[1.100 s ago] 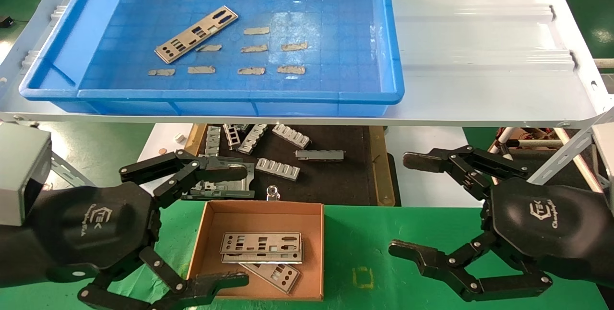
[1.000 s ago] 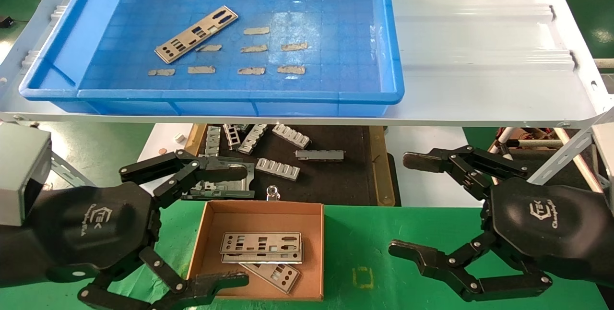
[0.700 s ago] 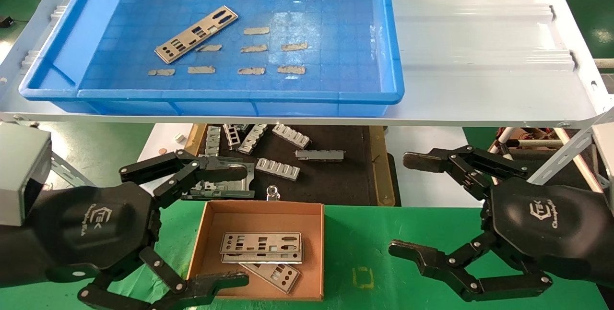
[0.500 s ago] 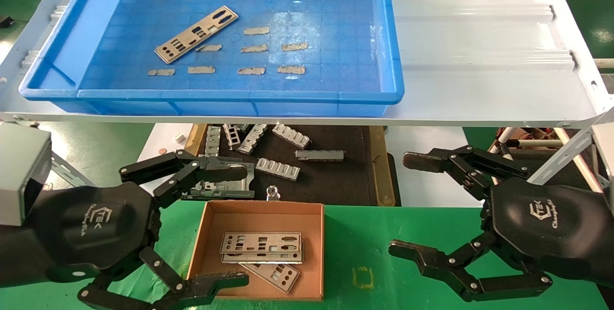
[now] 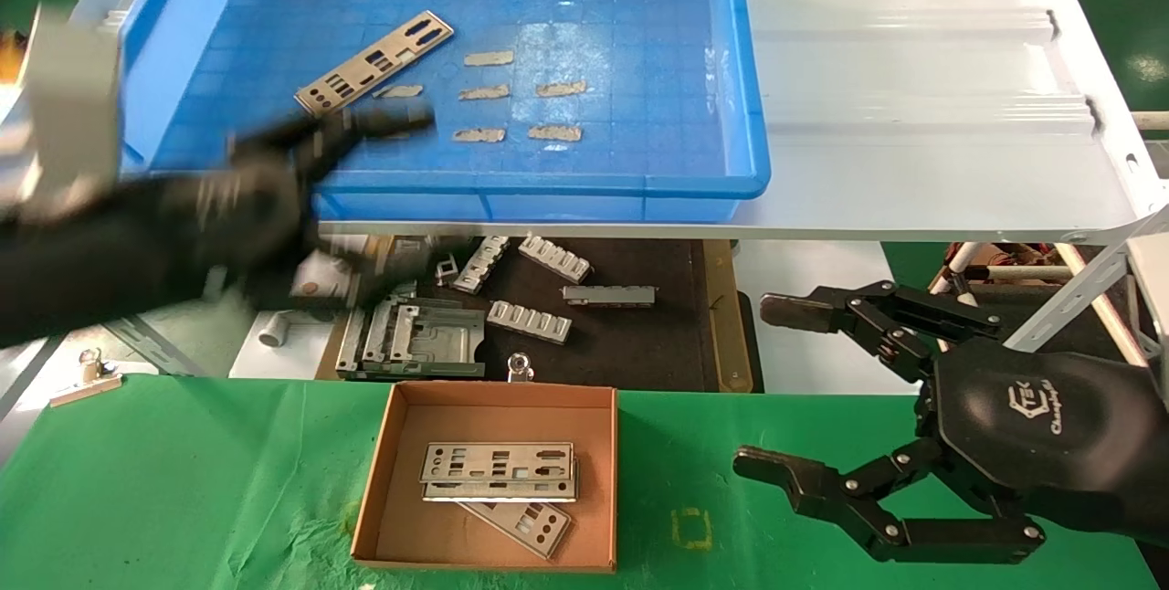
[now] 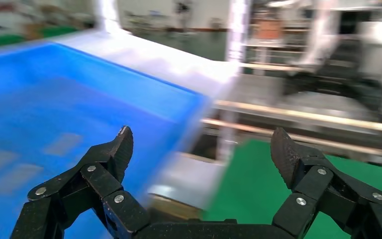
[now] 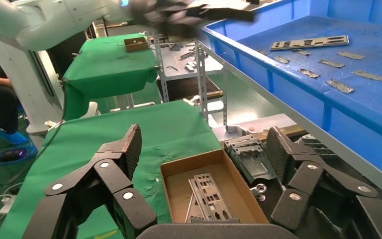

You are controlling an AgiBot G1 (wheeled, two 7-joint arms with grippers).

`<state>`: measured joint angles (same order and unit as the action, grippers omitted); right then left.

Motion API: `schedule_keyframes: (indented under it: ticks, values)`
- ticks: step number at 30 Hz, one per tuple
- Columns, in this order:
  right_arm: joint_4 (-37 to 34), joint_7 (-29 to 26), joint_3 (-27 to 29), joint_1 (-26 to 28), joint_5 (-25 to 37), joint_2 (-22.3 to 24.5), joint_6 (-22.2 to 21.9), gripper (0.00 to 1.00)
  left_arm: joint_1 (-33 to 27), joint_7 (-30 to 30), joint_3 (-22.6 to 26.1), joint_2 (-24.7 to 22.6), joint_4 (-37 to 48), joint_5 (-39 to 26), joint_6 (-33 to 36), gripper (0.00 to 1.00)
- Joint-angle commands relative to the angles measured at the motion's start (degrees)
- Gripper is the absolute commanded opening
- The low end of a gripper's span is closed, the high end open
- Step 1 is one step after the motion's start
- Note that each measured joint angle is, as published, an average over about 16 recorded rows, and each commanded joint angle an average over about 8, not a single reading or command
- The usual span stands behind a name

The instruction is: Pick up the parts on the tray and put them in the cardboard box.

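One silver-grey punched part (image 5: 374, 65) lies slantwise on the floor of the blue tray (image 5: 548, 181), at its left side, among tan strips. My left gripper (image 5: 384, 193) is open and blurred at the tray's front rim, short of that part, one finger above the rim and one below. In the left wrist view the left gripper (image 6: 201, 144) holds nothing, with the tray (image 6: 30, 99) beyond it. The cardboard box (image 5: 498, 394) on the green table holds three stacked parts (image 5: 498, 471). My right gripper (image 5: 763, 384) hangs open and empty to the right of the box (image 7: 194, 162).
The tray rests on a white metal shelf (image 5: 913, 115) above the table. Below the shelf, a black mat carries ribbed grey bars (image 5: 530, 321) and a metal frame (image 5: 415, 339) just behind the box. Green cloth (image 5: 183, 480) covers the table around the box.
My left arm has swung up and away from beside the cardboard box to the tray's front-left rim, still open. The right gripper has barely shifted.
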<state>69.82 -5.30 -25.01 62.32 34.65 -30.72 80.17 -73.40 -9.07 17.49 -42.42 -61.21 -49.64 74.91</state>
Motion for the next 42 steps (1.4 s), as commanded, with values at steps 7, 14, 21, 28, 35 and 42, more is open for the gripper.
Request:
schedule_keyframes:
  ticks: [7,14,21,28,35,42]
  values:
    - [0.0,0.0,0.0,0.0,0.0,0.0,0.0,0.0,-14.76,3.89,4.1,-8.45,18.06,-10.24,-6.55,1.0]
    - [0.0,0.0,0.0,0.0,0.0,0.0,0.0,0.0,-25.84,10.26,8.16,-13.69,35.19,-18.52,-9.18,1.0]
    - [0.0,0.0,0.0,0.0,0.0,0.0,0.0,0.0,-32.77,13.8,10.67,-16.63,46.31,-23.21,-11.77,1.0]
    - [0.0,0.0,0.0,0.0,0.0,0.0,0.0,0.0,-35.99,16.81,11.56,-18.7,52.26,-25.12,-15.74,0.62]
    - [0.0,0.0,0.0,0.0,0.0,0.0,0.0,0.0,-37.29,17.39,11.9,-19.89,55.82,-25.65,-15.76,0.0]
    - [0.0,0.0,0.0,0.0,0.0,0.0,0.0,0.0,-37.88,17.41,12.09,-19.86,57.97,-25.86,-13.76,0.0]
